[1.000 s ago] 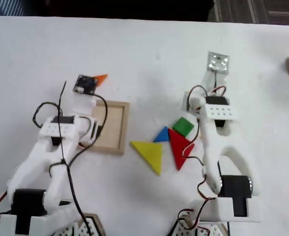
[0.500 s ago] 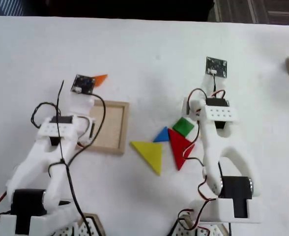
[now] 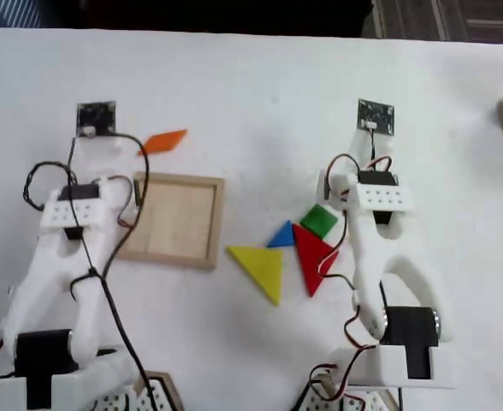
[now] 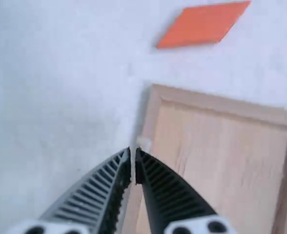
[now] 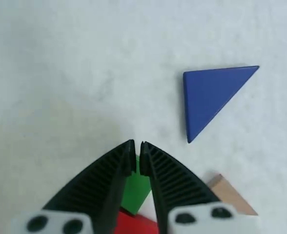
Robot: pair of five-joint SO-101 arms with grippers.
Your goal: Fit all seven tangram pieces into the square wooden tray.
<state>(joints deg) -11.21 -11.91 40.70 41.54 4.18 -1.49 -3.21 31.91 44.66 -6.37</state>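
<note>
On the white table the left gripper, fingers pressed together, hangs over the rim of the tray near the orange piece; the right wrist view adds a blue triangle beyond the right gripper, likewise closed

your tray pale bare wood with visible grain, orange parallelogram smooth and matt, left gripper ribbed black plastic, tabletop white and matt

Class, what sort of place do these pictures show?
Probably a robotics test bench: white left arm and right arm with loose wiring, a square wooden tray on a white table.
</note>
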